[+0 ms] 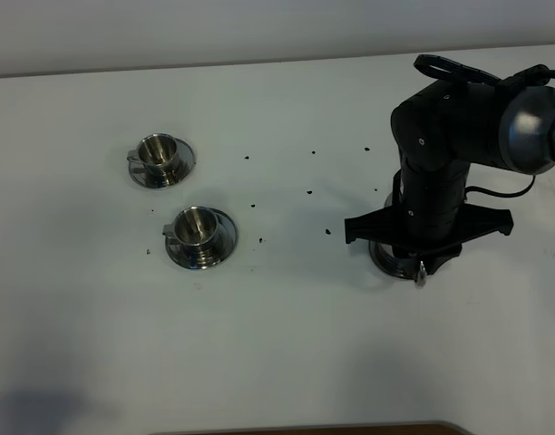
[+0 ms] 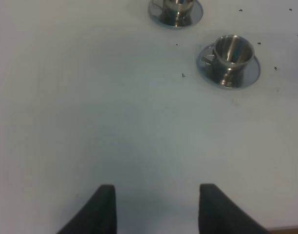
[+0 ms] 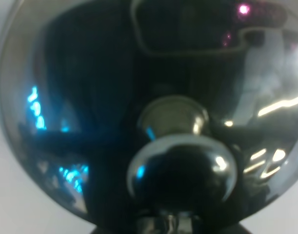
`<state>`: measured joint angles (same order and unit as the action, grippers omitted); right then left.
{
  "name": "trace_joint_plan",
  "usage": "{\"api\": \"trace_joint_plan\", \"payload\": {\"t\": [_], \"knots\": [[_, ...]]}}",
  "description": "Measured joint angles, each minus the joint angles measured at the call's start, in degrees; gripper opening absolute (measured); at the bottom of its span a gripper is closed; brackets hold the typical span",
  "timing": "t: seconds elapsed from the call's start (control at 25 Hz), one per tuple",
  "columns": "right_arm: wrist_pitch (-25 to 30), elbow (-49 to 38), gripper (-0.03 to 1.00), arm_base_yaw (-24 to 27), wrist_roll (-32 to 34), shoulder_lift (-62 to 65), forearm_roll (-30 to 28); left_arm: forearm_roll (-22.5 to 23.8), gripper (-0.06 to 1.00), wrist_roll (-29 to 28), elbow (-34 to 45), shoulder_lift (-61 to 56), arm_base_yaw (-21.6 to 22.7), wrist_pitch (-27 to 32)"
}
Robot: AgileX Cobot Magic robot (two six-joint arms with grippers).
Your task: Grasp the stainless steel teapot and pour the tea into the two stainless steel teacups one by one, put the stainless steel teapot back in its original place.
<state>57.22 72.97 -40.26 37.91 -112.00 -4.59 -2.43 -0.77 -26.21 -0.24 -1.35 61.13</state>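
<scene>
The stainless steel teapot (image 1: 388, 261) stands at the right of the table, mostly covered by my right arm; only its round base edge and a small steel tip show. The right wrist view is filled by the teapot's domed lid and knob (image 3: 180, 165). My right gripper (image 1: 415, 252) is down on the pot with its fingers hidden, shut at the teapot's handle. Two stainless steel teacups on saucers stand at the left, one farther back (image 1: 160, 156) (image 2: 176, 7) and one nearer (image 1: 198, 231) (image 2: 230, 53). My left gripper (image 2: 156, 209) hangs open over bare table, well short of the cups. No tea is visible.
Small dark specks (image 1: 325, 230) are scattered over the white table between the cups and the pot. A brown wooden edge (image 1: 305, 429) shows at the table's front.
</scene>
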Motion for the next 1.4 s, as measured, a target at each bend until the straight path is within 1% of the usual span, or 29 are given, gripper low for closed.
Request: {"api": "trace_joint_plan", "payload": {"t": [0.84,1.4], "knots": [[0.5,0.0,0.19,0.0,-1.5,1.6,-2.1,0.0,0.45,0.0,0.0,0.0,0.0,0.0],[-1.2,0.0,0.19,-0.1,-2.4,3.2,-3.7,0.0,0.45,0.0,0.0,0.0,0.0,0.0]]}}
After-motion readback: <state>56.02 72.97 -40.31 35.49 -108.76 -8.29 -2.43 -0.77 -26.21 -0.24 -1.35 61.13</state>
